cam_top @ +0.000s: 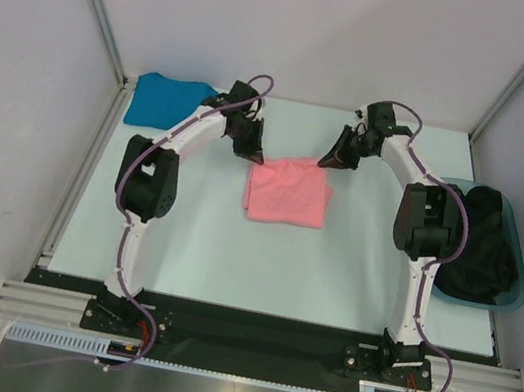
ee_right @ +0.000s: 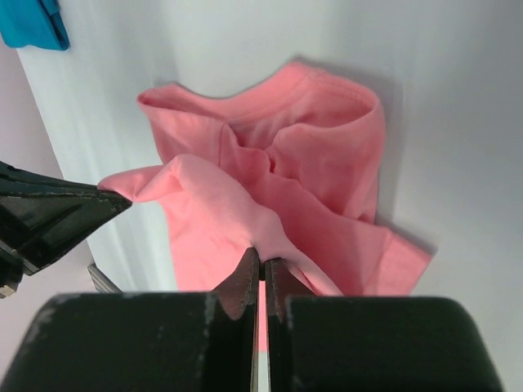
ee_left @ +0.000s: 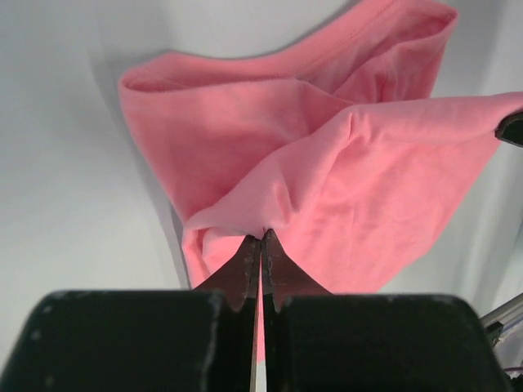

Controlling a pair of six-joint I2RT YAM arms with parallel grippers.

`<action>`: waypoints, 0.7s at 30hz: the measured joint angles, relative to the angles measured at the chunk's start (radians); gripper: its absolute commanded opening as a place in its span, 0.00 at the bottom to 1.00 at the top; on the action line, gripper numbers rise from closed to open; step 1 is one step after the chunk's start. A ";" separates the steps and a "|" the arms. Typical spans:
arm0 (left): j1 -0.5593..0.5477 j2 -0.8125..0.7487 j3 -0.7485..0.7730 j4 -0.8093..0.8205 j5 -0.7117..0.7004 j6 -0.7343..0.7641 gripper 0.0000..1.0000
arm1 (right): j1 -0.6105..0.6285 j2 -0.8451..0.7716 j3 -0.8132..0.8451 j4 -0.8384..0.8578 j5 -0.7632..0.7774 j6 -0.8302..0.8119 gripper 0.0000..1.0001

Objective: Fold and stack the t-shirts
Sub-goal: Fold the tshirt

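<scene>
The salmon pink t-shirt point(cam_top: 288, 191) lies partly folded in the middle of the table. My left gripper point(cam_top: 250, 152) is shut on its far left corner, and the pinched fabric point(ee_left: 310, 163) rises from the jaws in the left wrist view. My right gripper point(cam_top: 332, 162) is shut on its far right corner, with the cloth point(ee_right: 270, 188) lifted and bunched in the right wrist view. The left gripper's fingertip point(ee_right: 114, 200) shows there too. The teal-blue t-shirt point(cam_top: 165, 99) lies folded at the far left corner, and a bit of it shows in the right wrist view point(ee_right: 33, 23).
A translucent teal tub point(cam_top: 514, 293) holding dark clothing point(cam_top: 483, 245) sits at the right edge, beside the right arm. White walls enclose the table point(cam_top: 192, 245) at the back and sides.
</scene>
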 measured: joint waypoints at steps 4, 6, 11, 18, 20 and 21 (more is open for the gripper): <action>0.020 0.020 0.022 0.016 -0.002 -0.002 0.00 | -0.005 0.063 0.055 0.005 -0.013 0.002 0.02; 0.035 0.020 0.027 0.022 -0.003 -0.008 0.00 | -0.007 0.090 0.085 0.005 -0.019 0.008 0.02; 0.069 0.030 0.051 0.041 -0.001 -0.019 0.00 | -0.008 0.141 0.157 0.013 -0.029 0.024 0.04; 0.082 0.138 0.158 0.077 0.006 -0.036 0.00 | -0.014 0.206 0.209 0.092 -0.058 0.071 0.13; 0.084 0.166 0.160 0.093 0.006 -0.044 0.03 | -0.018 0.229 0.210 0.132 -0.068 0.093 0.19; 0.085 0.185 0.169 0.103 0.006 -0.045 0.18 | -0.020 0.246 0.213 0.153 -0.074 0.110 0.28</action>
